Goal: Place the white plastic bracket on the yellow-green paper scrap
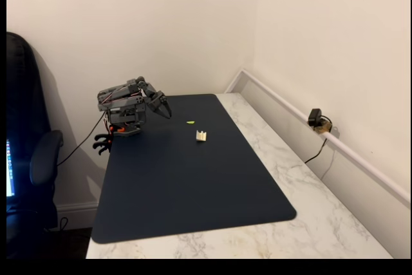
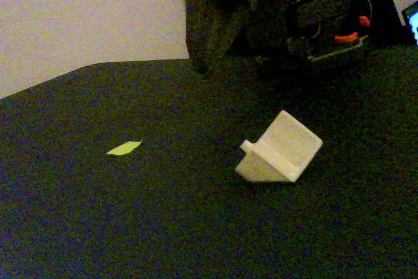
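Note:
The white plastic bracket (image 1: pixel 201 136) (image 2: pixel 281 149) lies tipped on the dark mat with nothing touching it. The yellow-green paper scrap (image 1: pixel 191 122) (image 2: pixel 124 148) lies flat on the mat a short way off: behind and left of the bracket in one fixed view, to its left in the low one. My gripper (image 1: pixel 163 105) is folded back over the mat's far left corner, well clear of both. Its fingers read as one closed dark wedge holding nothing. The arm's dark body (image 2: pixel 274 11) looms behind the bracket.
The navy mat (image 1: pixel 193 191) covers the left part of a white marble tabletop (image 1: pixel 309 198). A small camera (image 1: pixel 315 119) sits by the right wall rail. An office chair (image 1: pixel 29 159) stands left of the table. Walls close the back and right.

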You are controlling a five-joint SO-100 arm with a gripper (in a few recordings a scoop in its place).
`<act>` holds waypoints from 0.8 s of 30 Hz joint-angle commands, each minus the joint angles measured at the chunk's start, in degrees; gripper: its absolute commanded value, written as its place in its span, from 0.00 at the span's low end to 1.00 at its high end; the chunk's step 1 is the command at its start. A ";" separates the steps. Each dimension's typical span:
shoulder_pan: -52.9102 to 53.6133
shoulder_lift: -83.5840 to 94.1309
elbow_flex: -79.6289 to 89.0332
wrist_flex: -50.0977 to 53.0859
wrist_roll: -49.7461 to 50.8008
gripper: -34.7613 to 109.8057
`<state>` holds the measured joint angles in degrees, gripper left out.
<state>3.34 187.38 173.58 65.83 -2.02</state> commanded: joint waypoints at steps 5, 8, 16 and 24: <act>1.05 1.93 -1.41 0.88 -0.26 0.24; 1.05 1.93 -1.41 0.88 -0.26 0.24; 1.05 1.93 -1.41 0.88 -0.26 0.24; -0.62 1.93 -4.04 -1.23 2.20 0.24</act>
<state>3.34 187.38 173.50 65.30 -1.23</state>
